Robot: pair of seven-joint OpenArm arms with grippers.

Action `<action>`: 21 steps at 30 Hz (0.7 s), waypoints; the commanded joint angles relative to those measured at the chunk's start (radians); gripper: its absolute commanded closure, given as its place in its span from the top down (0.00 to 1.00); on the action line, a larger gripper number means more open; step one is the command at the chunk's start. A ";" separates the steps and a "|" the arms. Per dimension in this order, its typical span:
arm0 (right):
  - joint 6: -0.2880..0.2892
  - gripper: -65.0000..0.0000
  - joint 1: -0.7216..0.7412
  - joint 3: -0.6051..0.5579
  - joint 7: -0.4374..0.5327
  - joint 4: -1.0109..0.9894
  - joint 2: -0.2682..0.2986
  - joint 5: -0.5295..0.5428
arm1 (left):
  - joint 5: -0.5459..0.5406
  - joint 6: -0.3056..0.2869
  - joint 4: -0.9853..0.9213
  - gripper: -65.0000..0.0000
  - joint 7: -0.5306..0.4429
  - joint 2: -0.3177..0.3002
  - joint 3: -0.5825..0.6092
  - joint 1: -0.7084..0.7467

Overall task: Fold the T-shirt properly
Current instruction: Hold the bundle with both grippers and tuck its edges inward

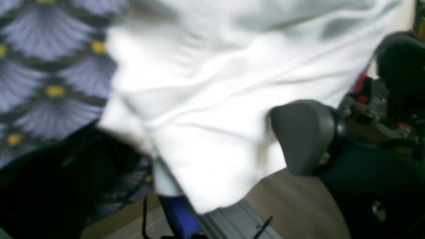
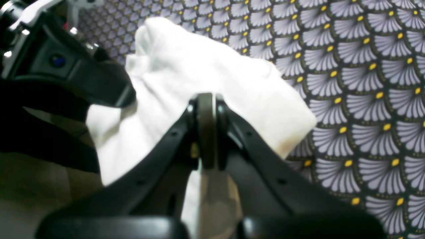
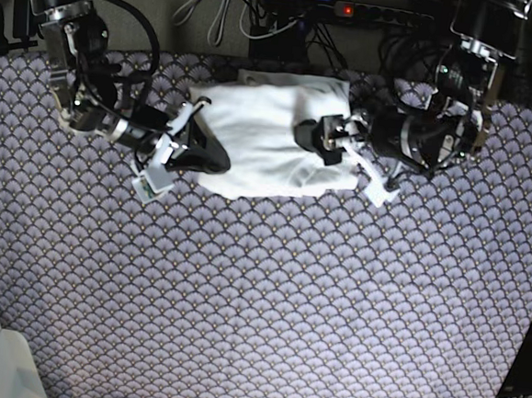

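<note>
Purple-grey scallop-patterned cloth with small yellow dots covers the whole counter, and the plain white short-sleeved T-shirt of soft thin cloth is held up in the air near its far edge, gathered into a compact, roughly rectangular bundle between the two arms. In the left wrist view part of the white fabric appears to hang past the counter's edge, though that picture is blurred.

Seen from the base view, the right end effector rests at the bundle's near corner on that view's left, its jaws pressed together; the right wrist view shows the closed tips against white cloth, but whether a layer is pinched between them I cannot tell. The left end effector sits on the opposite side of the shirt with its jaws spread wide, one dark grey pad lying against the fabric, nothing clamped.

By my judgement the shirt will handle as light, limp and quite unstiff: it creases readily, holds no shape of its own, and any lifted part will sag and drag the layers beneath it. It is not fragile, yet thin cloth slides over the patterned cover. Best to take hold at a corner or along a folded edge, pinching all layers together, with both sides lifted evenly so the fold stays square.
</note>
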 commanded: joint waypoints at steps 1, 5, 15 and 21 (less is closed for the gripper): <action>0.014 0.00 0.014 0.004 0.024 0.014 0.008 0.018 | -0.006 0.001 0.007 0.95 0.010 0.001 -0.001 -0.016; 0.014 0.00 0.012 0.005 0.024 0.014 0.008 0.018 | -0.006 0.001 0.007 0.95 0.008 0.018 -0.001 -0.021; 0.014 0.00 0.012 0.004 0.024 0.014 0.008 0.018 | -0.005 -0.007 -0.071 0.94 0.007 0.069 -0.001 -0.022; 0.014 0.00 0.012 0.004 0.024 0.014 0.008 0.018 | -0.005 -0.010 -0.111 0.75 0.007 0.067 -0.001 -0.022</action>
